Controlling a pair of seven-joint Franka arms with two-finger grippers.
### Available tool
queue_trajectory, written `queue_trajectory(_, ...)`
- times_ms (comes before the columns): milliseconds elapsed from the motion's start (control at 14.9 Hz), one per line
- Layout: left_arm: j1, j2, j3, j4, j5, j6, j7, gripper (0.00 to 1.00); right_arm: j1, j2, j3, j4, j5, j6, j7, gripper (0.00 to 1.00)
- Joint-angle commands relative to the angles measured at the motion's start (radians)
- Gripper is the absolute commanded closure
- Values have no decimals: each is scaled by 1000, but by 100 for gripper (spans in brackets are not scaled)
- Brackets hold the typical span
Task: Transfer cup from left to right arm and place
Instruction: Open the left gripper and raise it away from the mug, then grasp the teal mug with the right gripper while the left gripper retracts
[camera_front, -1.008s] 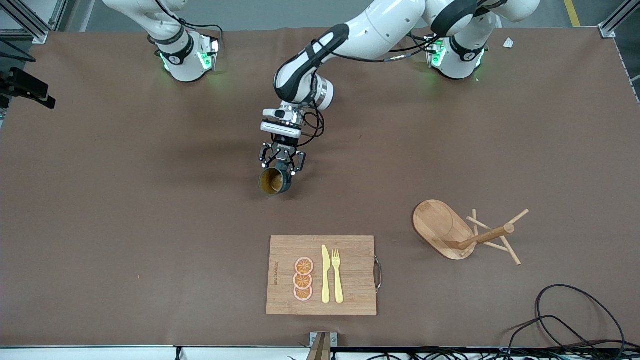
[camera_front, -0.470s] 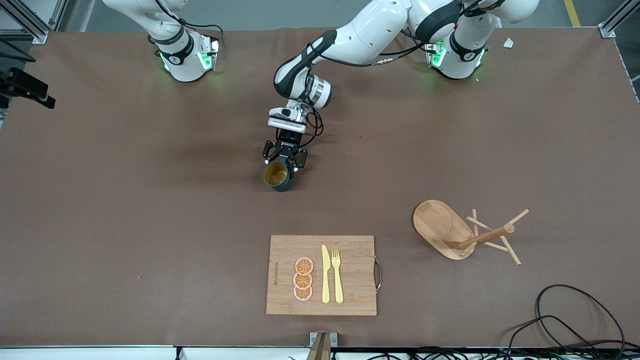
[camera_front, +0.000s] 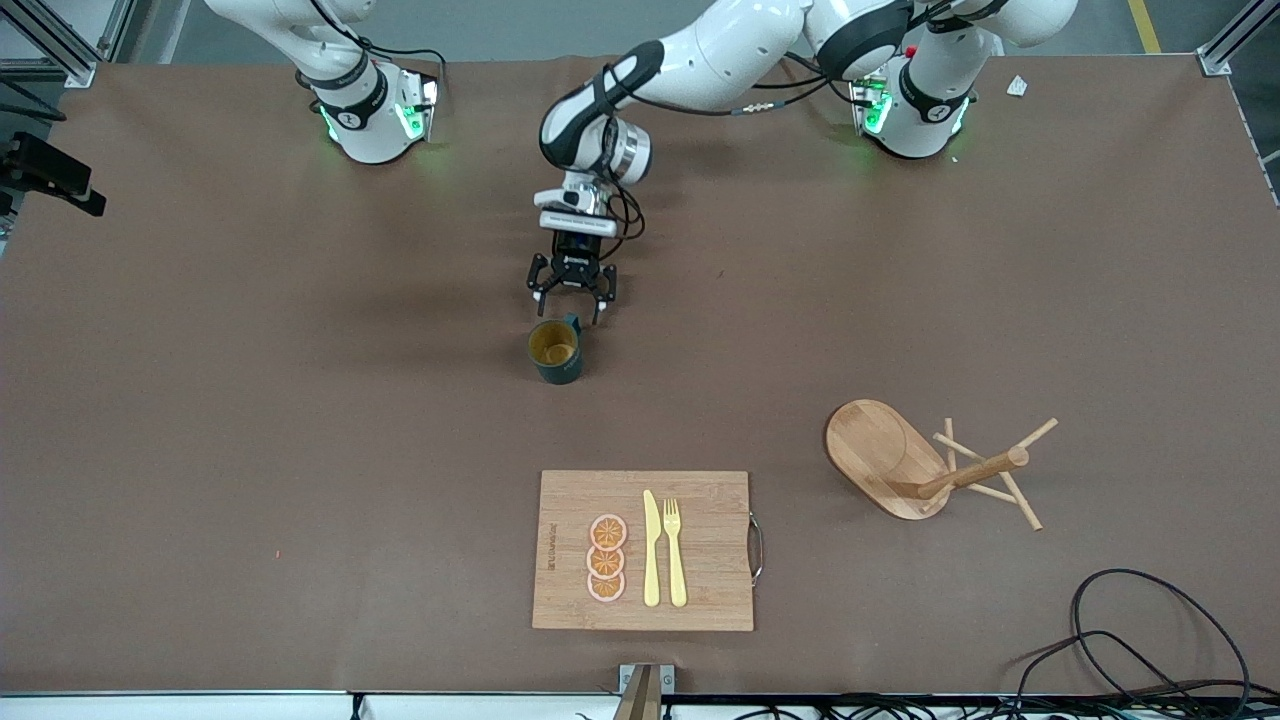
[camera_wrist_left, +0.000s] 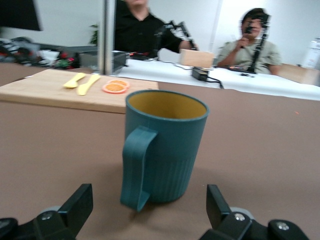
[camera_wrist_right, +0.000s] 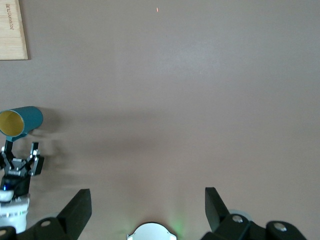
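I see the counter (camera_front: 200, 400) covered in brown, with the left arm (camera_front: 720, 50) reaching out from its base toward the middle. The right arm (camera_front: 340, 90) waits at its own base; its tool (camera_wrist_right: 148, 207) is up over bare counter with its fingers wide apart and nothing between them. Nearer to the front camera lies a wooden cutting board (camera_front: 700, 560), carrying three orange slices (camera_front: 606, 558), a yellow knife (camera_front: 651, 548) and a yellow fork (camera_front: 675, 550). Toward the left arm's end of the counter a wooden mug rack (camera_front: 925, 460) stands upright on its base. The left tool (camera_front: 572, 297) sits low just beside the cup (camera_front: 555, 351), its fingers (camera_wrist_left: 80, 205) spread apart and clear of it. The cup stands upright on the counter near the middle, farther from the front camera than the cutting board, its handle (camera_wrist_left: 135, 167) turned toward the left tool and its yellowish inside showing.
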Motion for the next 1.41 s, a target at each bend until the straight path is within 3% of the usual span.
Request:
queue_trajectory(0,-3,-51,-66,-14,-151,-108,52,0,-32,14,16,0,5,0,-11,0)
queue_trajectory(269,0,-129,-183,23,-426,-296,249,0,-41,99,15,1,0,43,-12,0)
queue_trajectory(470,15,-206,-201,81,-613,-300,300,1,-76,191,16,3,6,66,-14,0)
queue_trajectory(806,148,-396,-205,118,-926,-293,512,1,-98,206,15,-12,12,81,14,0)
queue_trajectory(1075,326,-546,-203,118,-1149,-291,862,2,-70,203,21,-101,57,176,265,0)
queue_trajectory(1344,520,-637,-205,118,-1288,-291,1132,2,80,177,22,-215,66,270,640,0)
